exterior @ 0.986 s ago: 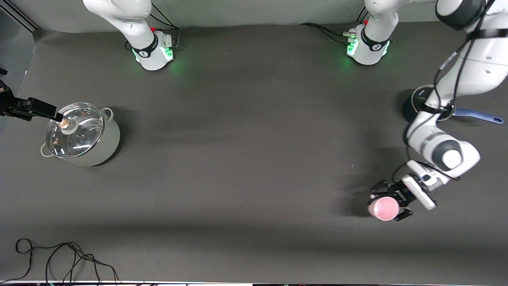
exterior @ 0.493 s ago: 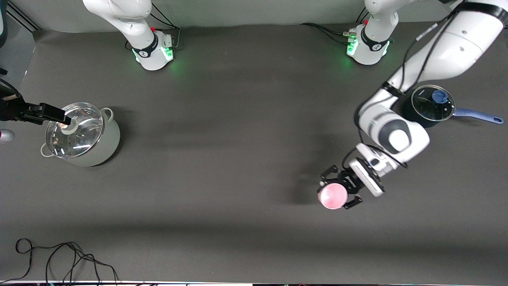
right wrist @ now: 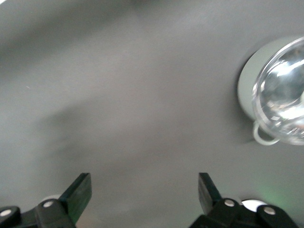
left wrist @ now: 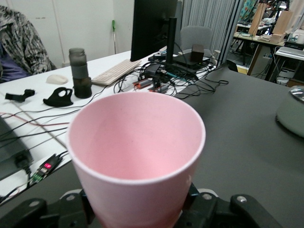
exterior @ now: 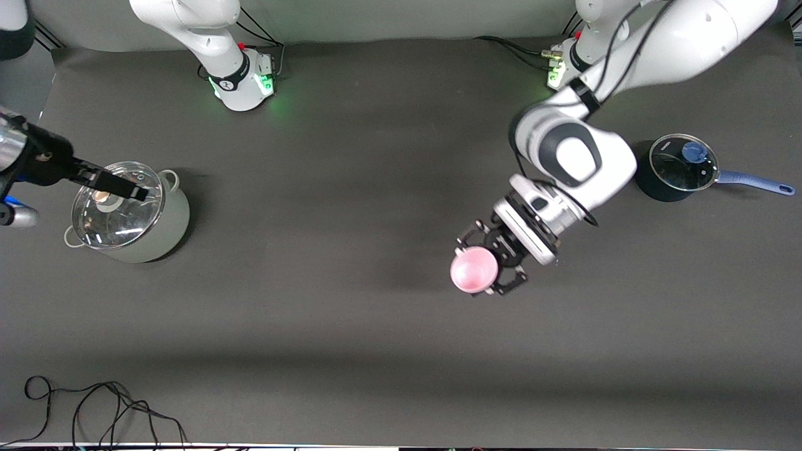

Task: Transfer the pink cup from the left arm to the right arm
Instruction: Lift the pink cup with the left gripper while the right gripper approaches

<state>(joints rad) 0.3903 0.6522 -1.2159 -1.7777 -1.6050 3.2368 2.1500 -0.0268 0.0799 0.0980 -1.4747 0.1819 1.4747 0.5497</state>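
The pink cup [exterior: 473, 270] hangs mouth-up over the middle of the dark table, a little toward the left arm's end. My left gripper [exterior: 490, 266] is shut on its lower body, one black linkage finger on each side. In the left wrist view the pink cup [left wrist: 137, 152] fills the picture, and the left gripper [left wrist: 137, 213] clasps it near the base. My right gripper [exterior: 131, 190] hovers over the lidded pot at the right arm's end. In the right wrist view the right gripper [right wrist: 145, 190] is open, with only bare table between its fingers [right wrist: 80, 190].
A pale pot [exterior: 168, 227] with a glass lid [exterior: 119, 210] stands at the right arm's end; the pot [right wrist: 247, 90] also shows in the right wrist view. A dark saucepan [exterior: 651, 181] with a blue handle sits at the left arm's end. Loose cable [exterior: 94, 407] lies near the front edge.
The left arm has swung the held pink cup from its own end of the table toward the middle and away from the front camera. The right gripper has slid farther over the pot lid.
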